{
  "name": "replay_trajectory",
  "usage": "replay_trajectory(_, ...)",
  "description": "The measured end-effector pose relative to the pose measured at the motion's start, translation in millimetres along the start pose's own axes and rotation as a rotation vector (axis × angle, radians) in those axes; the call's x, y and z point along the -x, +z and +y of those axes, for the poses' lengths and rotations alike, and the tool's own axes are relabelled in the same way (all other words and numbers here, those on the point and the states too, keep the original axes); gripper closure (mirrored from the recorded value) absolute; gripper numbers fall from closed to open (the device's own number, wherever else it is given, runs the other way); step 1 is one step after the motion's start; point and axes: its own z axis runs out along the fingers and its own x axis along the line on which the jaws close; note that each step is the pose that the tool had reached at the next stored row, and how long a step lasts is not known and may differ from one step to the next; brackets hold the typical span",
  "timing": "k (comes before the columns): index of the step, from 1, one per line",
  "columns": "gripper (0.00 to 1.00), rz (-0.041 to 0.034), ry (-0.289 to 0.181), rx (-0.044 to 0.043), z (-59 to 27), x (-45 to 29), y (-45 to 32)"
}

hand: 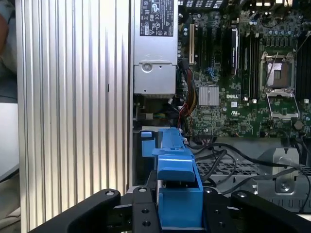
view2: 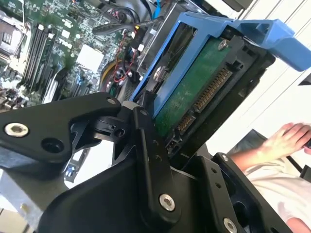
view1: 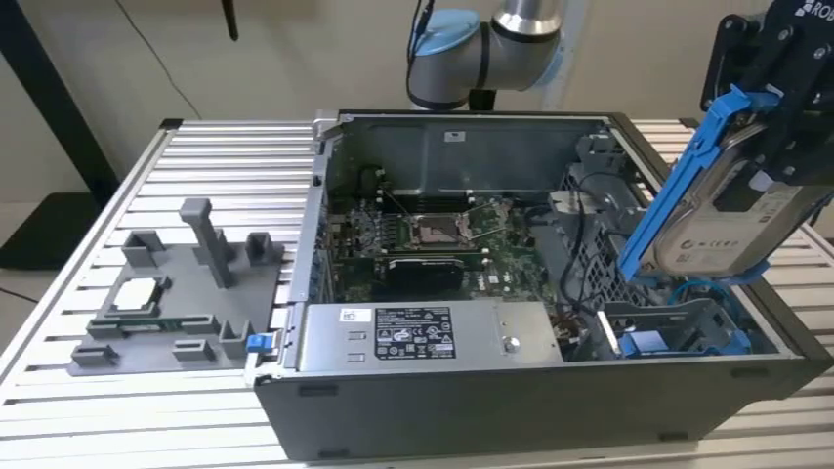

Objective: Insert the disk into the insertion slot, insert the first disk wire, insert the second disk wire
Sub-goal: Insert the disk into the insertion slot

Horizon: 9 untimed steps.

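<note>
Blue plastic frames the disk, and we see the gripper holding it by that frame, jaws closed firmly on both sides with the drive clamped between them. In the second wrist view the black fingers press against the carrier's edge. We hold the disk nearly upright above the open computer case, its lower end just over the slot at the exterior view's right, not yet seated in it. Our main worry is alignment. The disk hangs nearly upright, but if it goes down out of line, we judge that a corner of the frame could catch on the slot's metal wall or its blue tabs and jam rather than slide in. Loose cables lie right beside the mouth of the slot, and we think they could get pinched under the drive or block its path. A hard push against such a snag could twist the disk in the jaws or flex the plastic. The bare green circuit board faces outward in the second wrist view, and a scrape on sheet metal could harm it. A person's hand lies beyond the gripper in that same view, and we would count it a hazard if the arm swings that way.
</note>
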Motion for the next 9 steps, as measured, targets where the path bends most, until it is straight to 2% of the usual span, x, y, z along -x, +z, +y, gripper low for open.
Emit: replay_trajectory(9, 1.0, 0.0001, 0.001, 0.0, -0.4, -0.8, 10.0)
